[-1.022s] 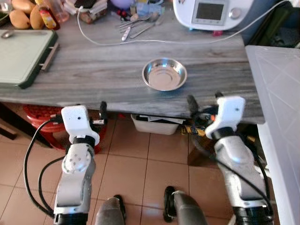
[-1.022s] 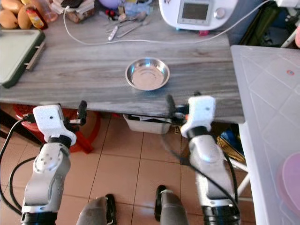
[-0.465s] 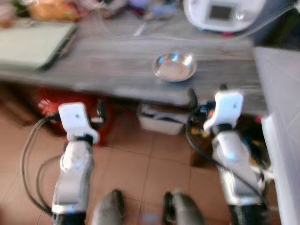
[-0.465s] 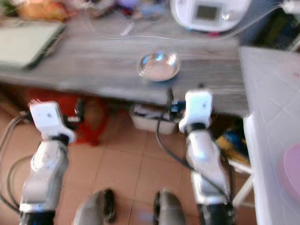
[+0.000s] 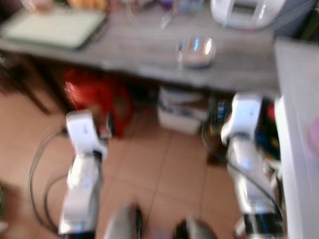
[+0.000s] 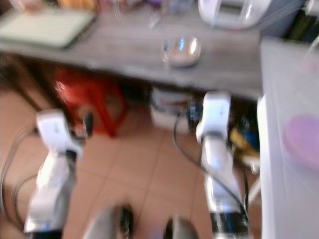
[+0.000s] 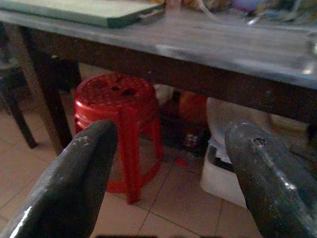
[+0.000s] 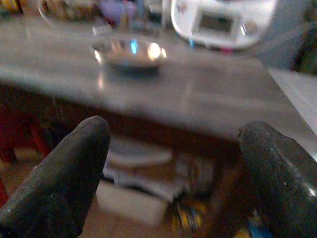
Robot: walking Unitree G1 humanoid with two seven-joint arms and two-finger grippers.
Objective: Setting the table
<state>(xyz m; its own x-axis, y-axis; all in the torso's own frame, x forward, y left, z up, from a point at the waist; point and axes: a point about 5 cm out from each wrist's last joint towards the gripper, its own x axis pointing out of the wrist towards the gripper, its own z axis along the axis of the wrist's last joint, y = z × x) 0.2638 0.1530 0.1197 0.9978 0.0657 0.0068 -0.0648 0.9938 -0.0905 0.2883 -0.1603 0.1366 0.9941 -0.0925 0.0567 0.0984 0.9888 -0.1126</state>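
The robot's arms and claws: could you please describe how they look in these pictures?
Both arms are silver metal tubes, each ending in a white boxy wrist housing. Black cables loop beside the left arm and the right arm. The left claw has two long, rounded black fingers with a slightly scuffed matte surface, and the right claw has the same. The eye views are blurred, so no markings can be made out.
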